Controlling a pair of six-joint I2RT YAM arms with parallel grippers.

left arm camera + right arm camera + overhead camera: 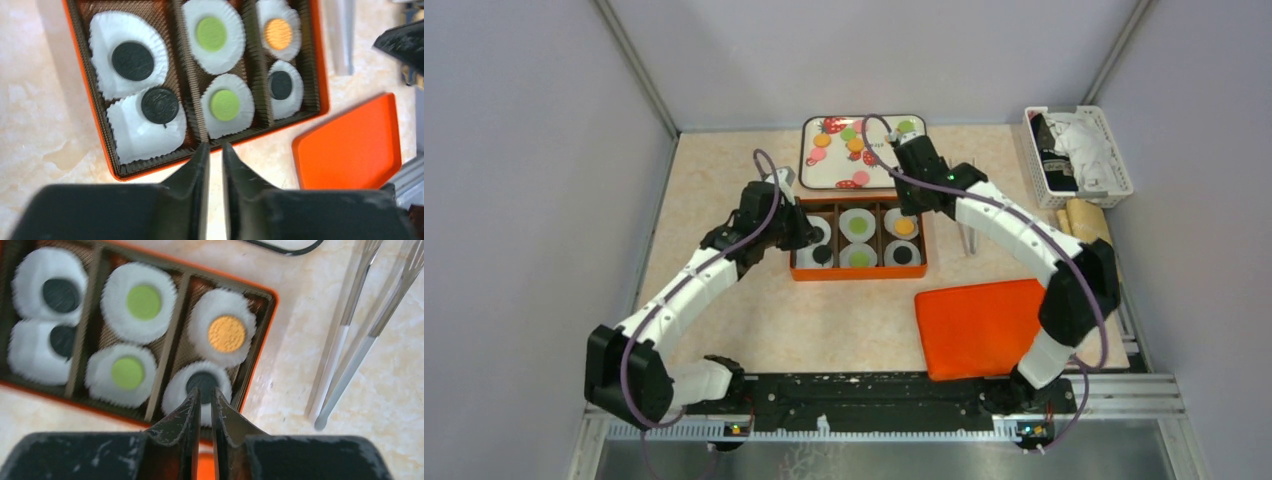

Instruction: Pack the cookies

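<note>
Surface: a beige marbled table (724,200) closed in by plain grey walls.
Box: an orange box (854,272) stands in the middle, with three long compartments, and two white paper cups (145,132) in each.
Cookies in the box: each cup holds one of the cookies (132,60). There are two black on the left, two green in the middle, and one orange and one black on the right.
Cookies outside: more of them lie loose on the strawberry tray (816,175), just behind the box.
Left gripper (215,147): nearly closed, only a thin slit, nothing in it. It hangs over the left side of the box.
Right gripper (205,392): also a thin slit, empty, above the far right cup.
Other things: the orange lid (984,325) lies to the near right, and the tongs (350,340) just beside the box.
Risk, cups: the paper is light, so I think a fingertip could catch an edge and lift the cup.
Risk, cookie: the near left black one (160,105) sits off centre and may slide off.
Risk, arms: both wrists are close over the same box and could hit each other.
</note>
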